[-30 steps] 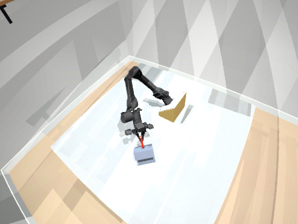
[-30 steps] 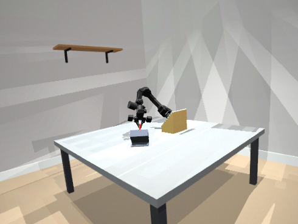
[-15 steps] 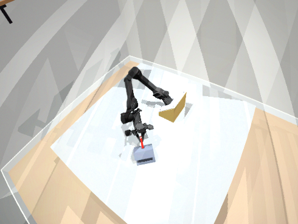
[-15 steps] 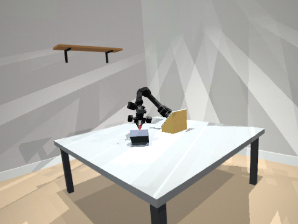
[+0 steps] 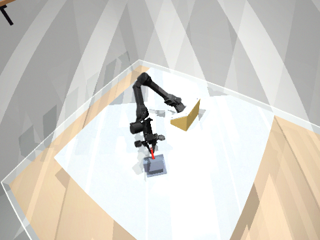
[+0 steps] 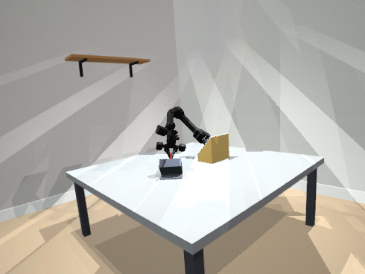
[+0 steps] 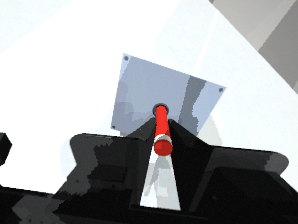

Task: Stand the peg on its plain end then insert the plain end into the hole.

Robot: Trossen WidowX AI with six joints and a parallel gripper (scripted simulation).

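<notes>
The red peg (image 5: 153, 154) (image 6: 171, 155) (image 7: 161, 121) is held in my gripper (image 5: 152, 151) (image 6: 171, 153) (image 7: 161, 121), which is shut on it. In the wrist view its white-banded end is toward the camera and its plain end points at the panel. The blue-grey sloped panel (image 5: 159, 162) (image 6: 166, 162) (image 7: 137, 85) has one dark-rimmed hole (image 7: 154, 108). The plain end overlaps the hole in the wrist view, with the dark rim showing around it. Whether the tip is inside the hole, and how deep, cannot be told. The fingertips are just short of the panel face.
A yellow wedge-shaped block (image 5: 192, 115) (image 6: 220, 149) stands on the white table (image 5: 202, 182) (image 6: 208, 208) beside the arm's base section. A wooden shelf (image 6: 108, 59) is on the wall, far from the arm.
</notes>
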